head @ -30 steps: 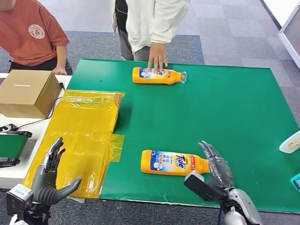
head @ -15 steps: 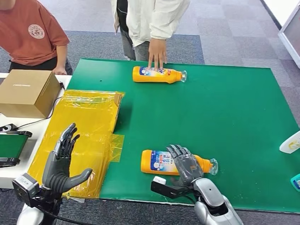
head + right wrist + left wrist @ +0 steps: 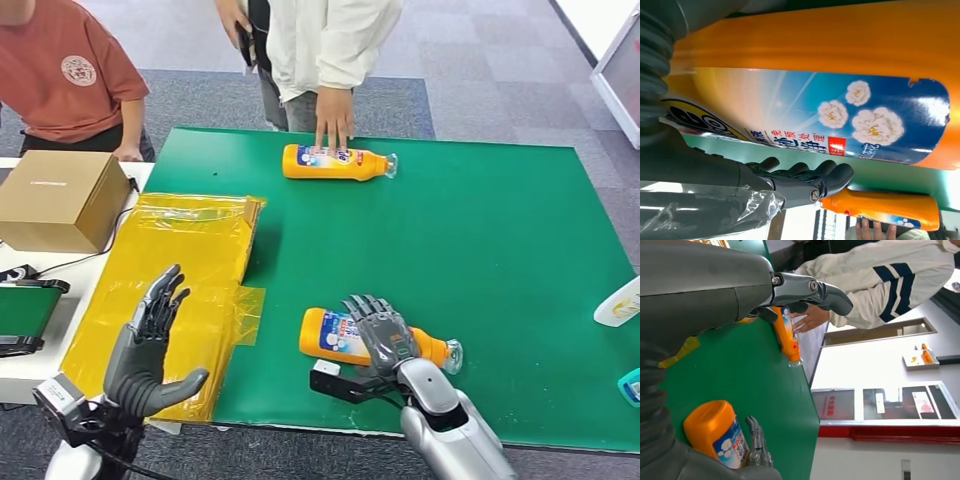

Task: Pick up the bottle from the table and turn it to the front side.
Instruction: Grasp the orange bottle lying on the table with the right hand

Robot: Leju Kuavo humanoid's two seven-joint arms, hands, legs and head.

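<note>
Two orange bottles lie on their sides on the green table (image 3: pixel 490 230). The near bottle (image 3: pixel 332 337), a smooth plastic cylinder with a glossy blue label and a clear cap pointing toward the robot's right, sits close to the table's front edge. The right hand (image 3: pixel 381 332) lies over its middle, dark fingers draped across the top and the thumb low at the near side; whether the grip has closed tight I cannot tell, and the bottle looks slightly tilted. Half a second ago the bottle lay level and the hand sat a little further toward the cap. In the right wrist view the label fills the space beside the fingers (image 3: pixel 806 172).

The left hand (image 3: pixel 147 345) is raised over the crinkled yellow plastic sheet (image 3: pixel 189 260), fingers spread and holding nothing; it stands higher than before.

At the far edge the second bottle (image 3: pixel 336 162) rests under a person's hand (image 3: pixel 333 118), as it did earlier. A matte cardboard box (image 3: pixel 60 195) sits on the white side table (image 3: pixel 30 365).
</note>
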